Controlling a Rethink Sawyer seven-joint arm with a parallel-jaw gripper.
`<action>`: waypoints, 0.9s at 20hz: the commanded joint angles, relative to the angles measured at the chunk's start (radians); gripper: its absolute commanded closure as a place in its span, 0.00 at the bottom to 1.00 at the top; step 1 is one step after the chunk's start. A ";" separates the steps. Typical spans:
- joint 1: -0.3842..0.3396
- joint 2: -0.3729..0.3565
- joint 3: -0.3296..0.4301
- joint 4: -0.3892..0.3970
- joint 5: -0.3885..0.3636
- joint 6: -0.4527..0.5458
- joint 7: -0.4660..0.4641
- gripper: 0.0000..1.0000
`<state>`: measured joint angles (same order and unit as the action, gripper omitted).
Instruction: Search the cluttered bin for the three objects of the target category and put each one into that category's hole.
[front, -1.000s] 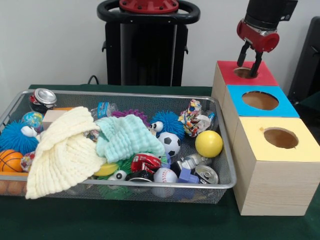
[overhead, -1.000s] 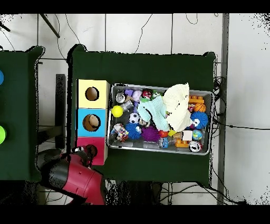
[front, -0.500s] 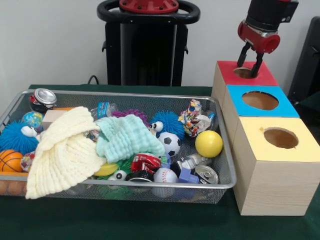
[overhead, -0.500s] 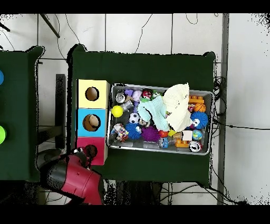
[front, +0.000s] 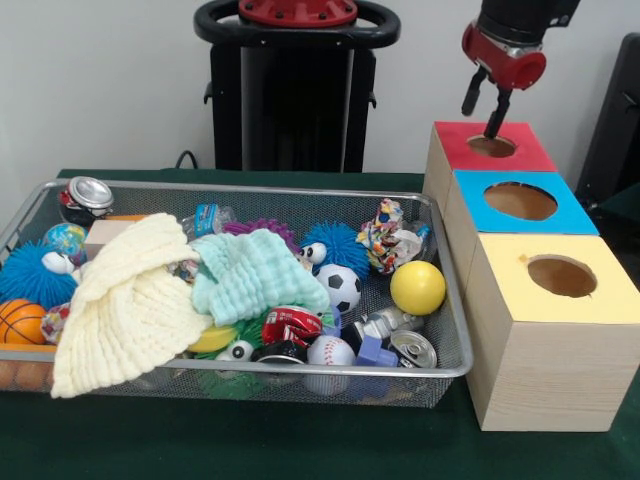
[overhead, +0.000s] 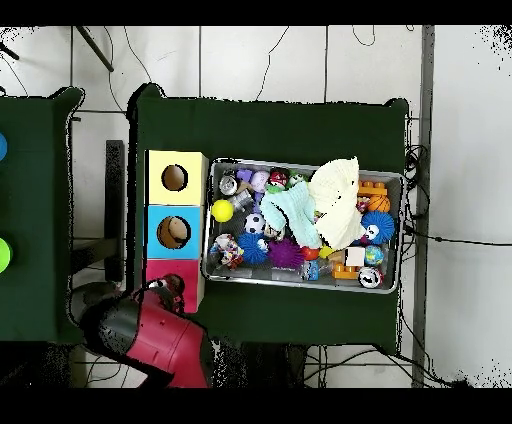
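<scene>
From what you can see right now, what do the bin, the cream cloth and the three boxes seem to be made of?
The bin looks like grey metal wire mesh: the toys show through its walls. The cream cloth looks like soft woven fabric, probably cotton, with a waffle texture and limp folds. The three boxes look like pale wood, with visible grain on the sides; their tops seem painted or covered matt red, blue and yellow.

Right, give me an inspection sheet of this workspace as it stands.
Surface: dark green table cloth, bare in front of the bin.
Job's things: wire bin; three boxes with holes, red box, blue box, yellow box.
Clutter: cream cloth, mint cloth, yellow ball, soccer ball, baseball, cans, spiky balls.
Tool: tool open, empty, above the red box's hole.
Cables: cables on the floor beside the table.
Surroundings: black stand behind the bin.
</scene>
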<state>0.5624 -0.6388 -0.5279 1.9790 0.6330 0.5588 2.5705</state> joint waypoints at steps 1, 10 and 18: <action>-0.101 -0.071 -0.032 -0.190 -0.097 0.268 0.117 0.00; -0.262 -0.088 0.037 -0.280 -0.168 0.287 -0.028 0.00; -0.511 -0.059 0.197 -0.368 -0.253 0.264 -0.247 0.00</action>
<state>0.1750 -0.7278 -0.5097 1.7144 0.4608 0.8123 2.5701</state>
